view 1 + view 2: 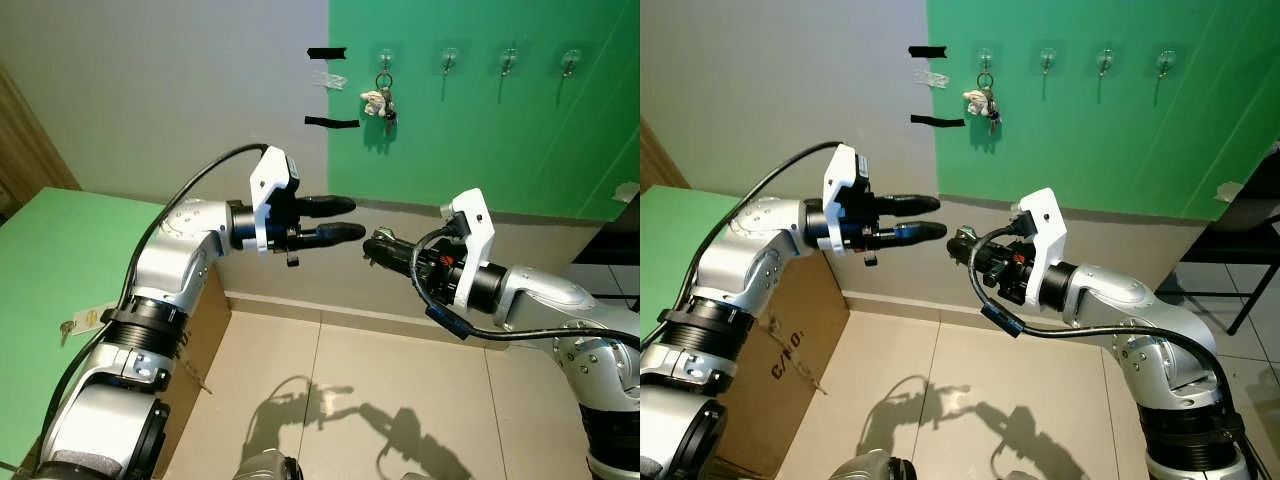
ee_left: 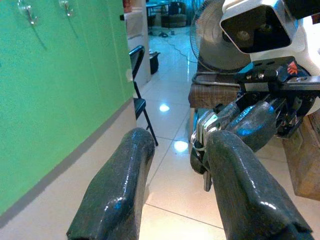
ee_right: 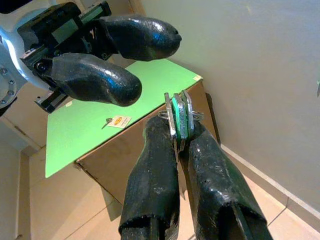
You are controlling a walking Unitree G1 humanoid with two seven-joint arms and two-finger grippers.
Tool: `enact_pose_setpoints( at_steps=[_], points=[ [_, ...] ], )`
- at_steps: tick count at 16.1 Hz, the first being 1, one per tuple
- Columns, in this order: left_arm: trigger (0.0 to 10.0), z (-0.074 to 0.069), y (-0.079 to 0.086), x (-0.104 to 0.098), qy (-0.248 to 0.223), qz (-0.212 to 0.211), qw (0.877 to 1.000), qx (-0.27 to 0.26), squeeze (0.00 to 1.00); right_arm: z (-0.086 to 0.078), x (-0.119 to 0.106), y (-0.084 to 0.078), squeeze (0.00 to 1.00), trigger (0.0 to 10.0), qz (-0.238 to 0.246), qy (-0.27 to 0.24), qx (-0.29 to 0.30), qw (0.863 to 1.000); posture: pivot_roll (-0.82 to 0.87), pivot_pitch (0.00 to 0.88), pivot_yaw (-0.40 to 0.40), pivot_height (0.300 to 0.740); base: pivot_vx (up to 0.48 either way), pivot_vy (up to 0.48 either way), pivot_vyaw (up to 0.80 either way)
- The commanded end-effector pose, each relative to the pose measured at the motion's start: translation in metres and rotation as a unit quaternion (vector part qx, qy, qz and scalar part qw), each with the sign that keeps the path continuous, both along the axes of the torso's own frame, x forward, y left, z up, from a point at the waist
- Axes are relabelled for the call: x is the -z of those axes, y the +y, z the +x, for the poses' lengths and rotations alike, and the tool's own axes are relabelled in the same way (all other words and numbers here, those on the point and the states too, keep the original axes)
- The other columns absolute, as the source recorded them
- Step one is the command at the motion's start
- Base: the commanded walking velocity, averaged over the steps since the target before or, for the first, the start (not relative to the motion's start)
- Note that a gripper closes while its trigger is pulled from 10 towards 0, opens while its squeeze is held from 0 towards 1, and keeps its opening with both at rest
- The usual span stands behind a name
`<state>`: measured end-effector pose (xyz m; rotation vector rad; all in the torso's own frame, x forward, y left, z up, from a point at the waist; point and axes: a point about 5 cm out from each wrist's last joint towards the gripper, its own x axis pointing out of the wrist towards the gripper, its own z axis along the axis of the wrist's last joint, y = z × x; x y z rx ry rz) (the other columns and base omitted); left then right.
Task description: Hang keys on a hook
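The keys (image 3: 179, 120) are a small flat bunch of silver metal with a green piece sandwiched between the blades, and a thin ring shows at their base. We hold them in our right gripper (image 1: 378, 246), its two black fingers closed tight on them so that the blades stick out past the tips. The bunch sits in mid air in front of the wall, below and slightly left of the hooks and well apart from them.

Our left gripper (image 1: 345, 219) faces the right one, tip to tip and near it but not touching. Its fingers are spread a little way and hold nothing.

On the green wall (image 1: 480, 120) runs a row of four clear hooks. The leftmost hook (image 1: 384, 58) already carries another bunch (image 1: 380, 100) with a pale fob. The next hook (image 1: 450, 58) is bare. Two black tape strips (image 1: 327, 52) mark the grey wall to the left.

At near left stands a cardboard box (image 1: 790, 350) with a green top. Black printing on its side reads "C/NO.". On the top lies a key with a tag (image 3: 116, 121); the tag has a yellow mark, and its writing is too small to read.
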<state>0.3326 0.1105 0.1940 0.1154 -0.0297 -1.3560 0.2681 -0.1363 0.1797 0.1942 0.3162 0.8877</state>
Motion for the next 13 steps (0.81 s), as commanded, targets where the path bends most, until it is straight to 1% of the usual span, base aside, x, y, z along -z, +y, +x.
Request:
enact_pose_setpoints(
  at_steps=[1,7,13],
  points=[
    [10.0,-0.003,-0.003,-0.009,-0.018,-0.003,1.0,0.013,0.0,0.002,0.0,-0.002,0.0,0.0,0.0,-0.002,0.011,1.0,-0.22,0.002,0.045,0.722,0.0,0.0,0.0],
    [10.0,-0.005,-0.007,-0.013,-0.021,-0.005,1.0,0.02,0.0,0.004,-0.002,-0.001,0.0,0.0,0.004,-0.005,0.013,1.0,-0.22,0.004,0.046,0.722,0.0,0.0,0.0],
    [10.0,-0.009,-0.017,-0.011,-0.016,-0.005,0.999,0.04,0.0,0.005,-0.005,0.003,0.0,0.0,0.007,-0.007,0.007,1.0,-0.23,0.006,0.044,0.722,0.0,0.0,0.0]
  ],
)
